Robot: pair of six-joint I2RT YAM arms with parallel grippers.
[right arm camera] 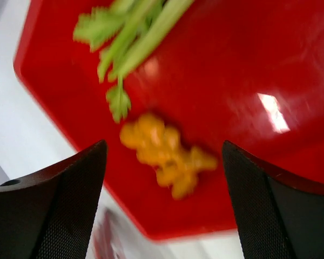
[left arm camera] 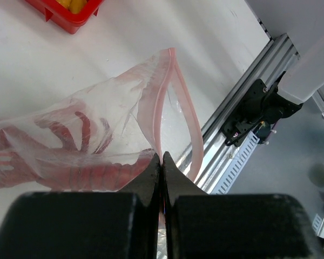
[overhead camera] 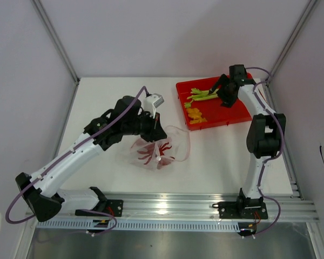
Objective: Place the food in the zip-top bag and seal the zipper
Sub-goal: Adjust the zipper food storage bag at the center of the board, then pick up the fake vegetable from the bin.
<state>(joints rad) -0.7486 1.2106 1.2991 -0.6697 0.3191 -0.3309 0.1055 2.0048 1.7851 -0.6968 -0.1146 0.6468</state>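
The left gripper [left arm camera: 162, 159] has its fingers pressed tight together on the rim of the zip-top bag [overhead camera: 175, 141], pinching it right at the zipper [left arm camera: 170, 56]. That pink strip rises from the fingertips in two bands that bow apart and meet again at the far corner, so the mouth gapes in a narrow loop. The bag sits on the white table [overhead camera: 113, 97] in front of the left arm, crumpled, with its pinched edge lifted. Through the clear plastic I can see the dark red spiky piece [overhead camera: 150, 151] lying inside. Over at the far right, the red tray [overhead camera: 235, 112] rests on the table, close beside the bag, and it holds the other food. The pale green leafy stalk [overhead camera: 201, 96] lies across its far half, and the small yellow-orange cluster [overhead camera: 195, 115] is nearer the tray's front-left corner. The right gripper [overhead camera: 225, 97] hangs above the tray, just beside the stalk's end. Its fingers are spread wide with nothing between them, and its wrist camera looks straight down on the orange cluster and the stalk's leafy tips — somewhat blurred. The fingertips do not touch the tray.
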